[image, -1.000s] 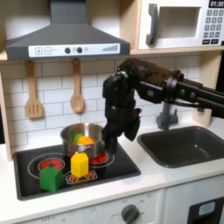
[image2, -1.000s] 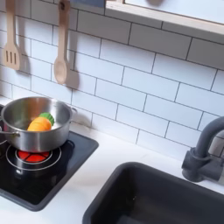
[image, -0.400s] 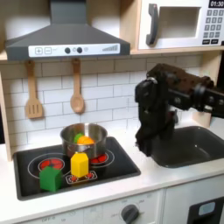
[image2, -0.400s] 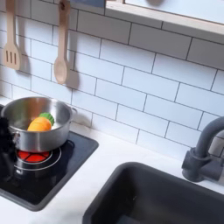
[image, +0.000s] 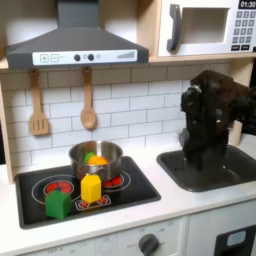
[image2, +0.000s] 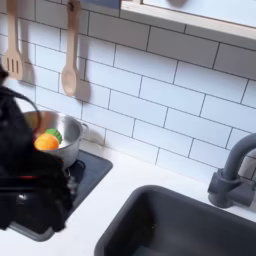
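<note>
Now: end effector in front of stove, blurred; grip unreadable | pot part-hidden by arm

In the first exterior view the gripper hides part of the sink, and the stove lies well to its left in the first exterior view. On the stove, the pot stands behind two blocks, with a slotted spatula and a spoon on the wall above.

pot: shiny metal | spoon: matt wood | sink: dark matt plastic | tiles: glossy white
</note>
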